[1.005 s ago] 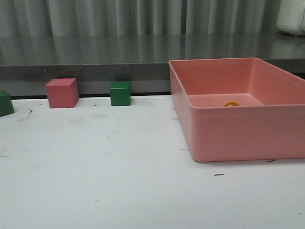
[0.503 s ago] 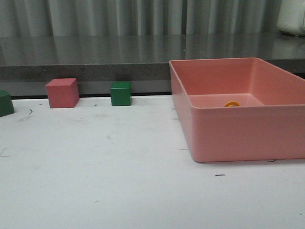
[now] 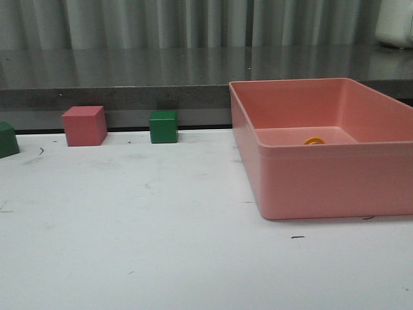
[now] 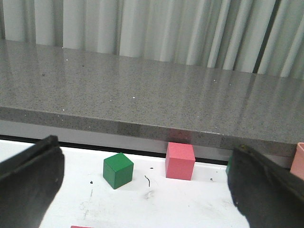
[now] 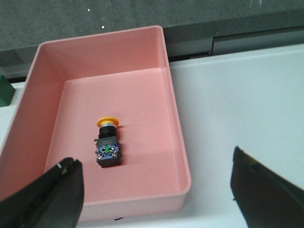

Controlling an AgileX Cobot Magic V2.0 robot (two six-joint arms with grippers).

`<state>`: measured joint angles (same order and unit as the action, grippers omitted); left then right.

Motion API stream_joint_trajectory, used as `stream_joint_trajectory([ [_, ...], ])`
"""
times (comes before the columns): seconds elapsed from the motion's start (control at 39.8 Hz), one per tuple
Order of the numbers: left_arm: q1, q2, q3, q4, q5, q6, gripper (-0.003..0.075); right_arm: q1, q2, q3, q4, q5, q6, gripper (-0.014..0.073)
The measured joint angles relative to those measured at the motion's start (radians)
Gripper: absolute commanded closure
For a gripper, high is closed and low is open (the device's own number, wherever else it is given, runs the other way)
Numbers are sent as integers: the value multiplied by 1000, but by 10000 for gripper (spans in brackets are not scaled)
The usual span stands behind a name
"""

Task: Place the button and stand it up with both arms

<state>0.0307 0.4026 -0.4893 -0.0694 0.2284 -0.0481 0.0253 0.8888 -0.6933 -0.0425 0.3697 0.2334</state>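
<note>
The button (image 5: pixel 108 142) lies on its side on the floor of the pink bin (image 5: pixel 180 156), its yellow cap toward the bin's far wall. In the front view only its yellow cap (image 3: pixel 314 140) shows over the bin's front wall (image 3: pixel 335 184). My right gripper (image 5: pixel 156 199) is open and empty, above the bin's near end. My left gripper (image 4: pixel 142 190) is open and empty, high over the white table, facing a green cube (image 4: pixel 118 170) and a pink cube (image 4: pixel 180 161). Neither gripper shows in the front view.
A pink cube (image 3: pixel 84 125) and a green cube (image 3: pixel 163 126) stand at the table's back edge, and another green cube (image 3: pixel 8 139) at the far left. A grey counter ledge (image 3: pixel 129 77) runs behind the table. The first green cube's edge (image 5: pixel 5 91) shows beside the bin.
</note>
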Motion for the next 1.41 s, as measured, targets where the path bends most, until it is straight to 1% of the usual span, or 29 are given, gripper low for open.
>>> stream_joint_trajectory([
  [0.1, 0, 0, 0, 0, 0, 0, 49, 41, 142, -66, 0, 1, 0, -50],
  [0.25, 0, 0, 0, 0, 0, 0, 49, 160, 321, -179, 0, 26, 0, -50],
  [0.3, 0, 0, 0, 0, 0, 0, 49, 198, 376, -230, 0, 61, 0, -50],
  [0.4, 0, 0, 0, 0, 0, 0, 49, 226, 494, -329, 5, 154, 18, -50],
  [0.53, 0, 0, 0, 0, 0, 0, 49, 228, 623, -443, 0, 281, 42, -50],
  [0.7, 0, 0, 0, 0, 0, 0, 49, 228, 796, -564, -1, 355, 54, -50],
  [0.95, 0, 0, 0, 0, -1, 0, 49, 195, 983, -655, -1, 359, 106, -50],
  [1.26, 0, 0, 0, 0, -1, 0, 49, 193, 1108, -755, -1, 353, 107, -46],
  [1.33, 0, 0, 0, 0, -1, 0, 49, 193, 1132, -773, -1, 355, 110, -20],
  [1.41, 0, 0, 0, 0, -1, 0, 49, 193, 1154, -785, -1, 356, 110, 43],
])
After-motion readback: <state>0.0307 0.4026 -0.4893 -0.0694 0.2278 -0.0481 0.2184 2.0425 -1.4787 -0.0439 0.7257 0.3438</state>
